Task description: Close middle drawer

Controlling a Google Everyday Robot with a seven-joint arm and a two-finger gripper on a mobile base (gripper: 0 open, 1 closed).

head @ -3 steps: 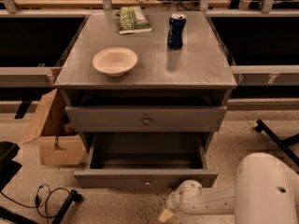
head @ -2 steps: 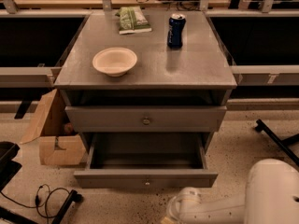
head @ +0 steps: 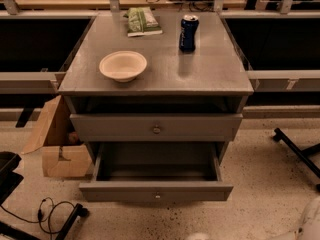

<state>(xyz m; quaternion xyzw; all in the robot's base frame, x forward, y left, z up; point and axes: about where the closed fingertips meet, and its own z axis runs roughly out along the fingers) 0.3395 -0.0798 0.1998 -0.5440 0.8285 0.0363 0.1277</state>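
Observation:
The middle drawer (head: 156,190) is pulled far out of the grey cabinet. Its plain grey box interior is bare, and its flat front carries a small round knob (head: 157,195). Only a pale sliver of my gripper (head: 199,237) shows at the bottom edge, below and slightly right of the drawer front, apart from it. The white arm body (head: 311,223) sits in the bottom right corner.
The taller upper drawer (head: 156,129) stands slightly out above. On the cabinet top are a cream bowl (head: 123,65), a blue can (head: 188,32) and a green packet (head: 143,21). A cardboard box (head: 56,144) and cables (head: 52,215) lie at left; a black chair leg (head: 297,151) lies at right.
My gripper and arm have drawn down and to the right, from in front of the drawer's front to almost out of view. The drawer has not moved.

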